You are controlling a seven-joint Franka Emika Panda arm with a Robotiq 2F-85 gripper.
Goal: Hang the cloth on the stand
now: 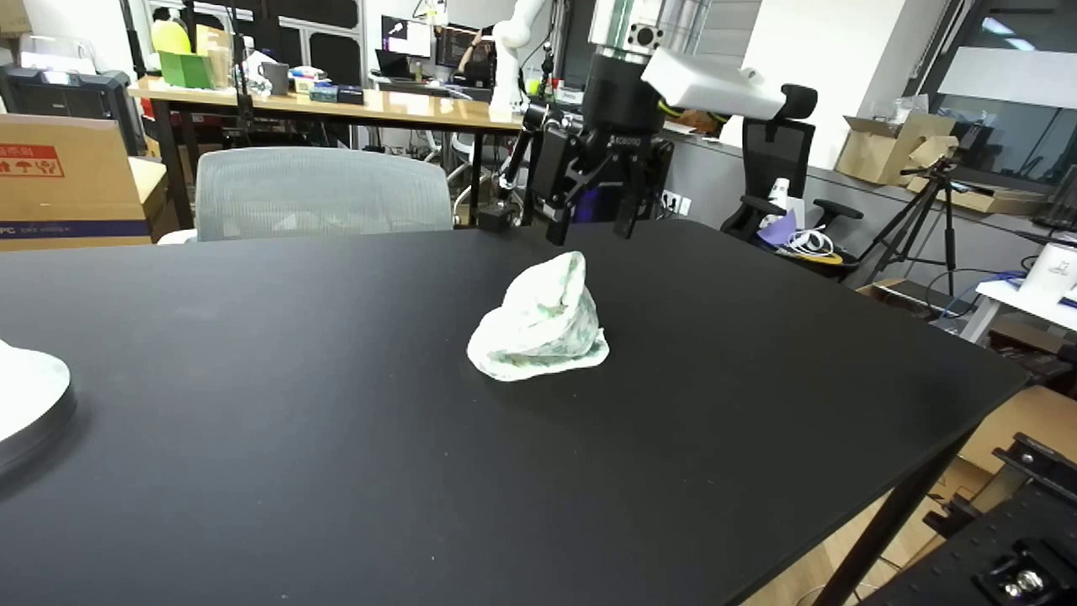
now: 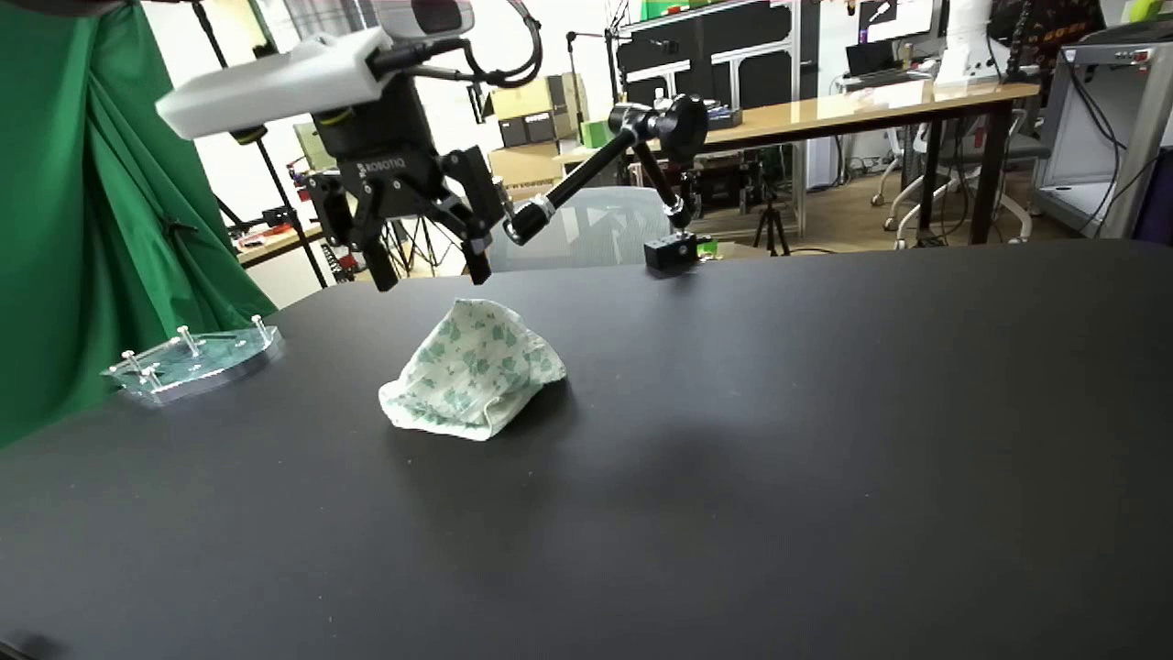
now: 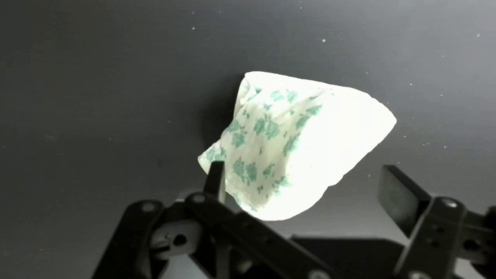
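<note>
The white cloth with green leaf prints (image 1: 543, 324) lies crumpled on the black table, with a raised peak. It also shows in an exterior view (image 2: 472, 367) and in the wrist view (image 3: 279, 143), where part is washed out by glare. My gripper (image 1: 591, 229) hangs above the cloth, open and empty, fingers down; it also shows in an exterior view (image 2: 431, 273). In the wrist view the spread fingers (image 3: 304, 174) stand either side of the cloth's near part, apart from it in height. No clear hanging stand shows; a black jointed arm (image 2: 596, 174) may be it.
The black table (image 1: 320, 438) spans the scene. A clear plate with upright bolts (image 2: 197, 357) is at its edge. A white round object (image 1: 29, 391) sits at the left border of an exterior view. A grey mesh chair (image 1: 324, 194) stands behind the table.
</note>
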